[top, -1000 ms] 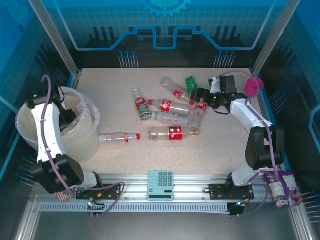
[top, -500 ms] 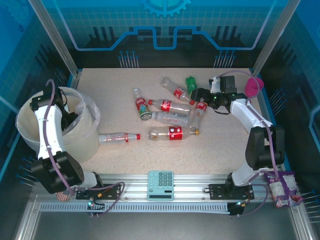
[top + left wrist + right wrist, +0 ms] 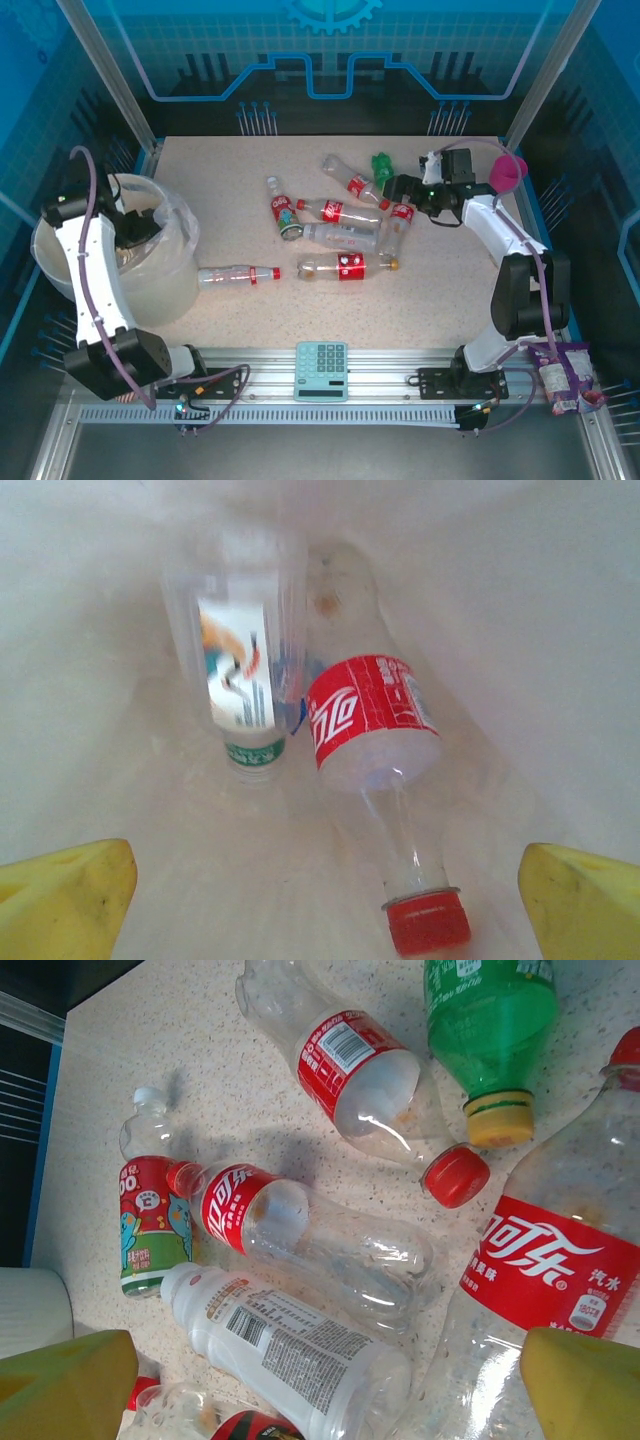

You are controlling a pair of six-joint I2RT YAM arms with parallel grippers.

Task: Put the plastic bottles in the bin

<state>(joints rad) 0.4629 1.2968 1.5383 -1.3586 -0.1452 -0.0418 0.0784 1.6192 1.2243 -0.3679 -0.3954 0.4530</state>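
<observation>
1. Main lot of plastic bottles [image 3: 340, 225]: lying flat in a loose heap on the worktop [image 3: 230, 170], from its centre out toward 2 o'clock in the top view; mostly clear with red labels and red caps, several touching or crossing.
2. green bottle [image 3: 381, 165]: at the 12 o'clock edge of that heap, lying down.
3. lone red-capped bottle [image 3: 238, 275]: lying apart at 8 o'clock from the heap, just beside the bin wall, cap toward 3 o'clock.
4. Two more already inside the bin, seen from the left wrist: red-labelled bottle [image 3: 375, 740], red cap toward 6 o'clock; blue-and-orange-labelled bottle [image 3: 240, 670] against its 9 o'clock side.
5. bin [image 3: 172, 283]: round, cream-white, lined with a clear bag; at the 9 o'clock side of the worktop.
6. left tool [image 3: 135, 228]: down in the bin mouth above the two bottles there; yellow fingers [image 3: 60, 895] spread wide, released, gripping nothing.
7. right tool [image 3: 400, 190]: over the 2 o'clock end of the heap; spread wide, released, nothing grasped.
8. pink goblet [image 3: 507, 172]: at 3 o'clock from the right tool, by the worktop edge.
9. calculator [image 3: 321, 370]: on the metal rail at 6 o'clock, between the arm bases.
</observation>
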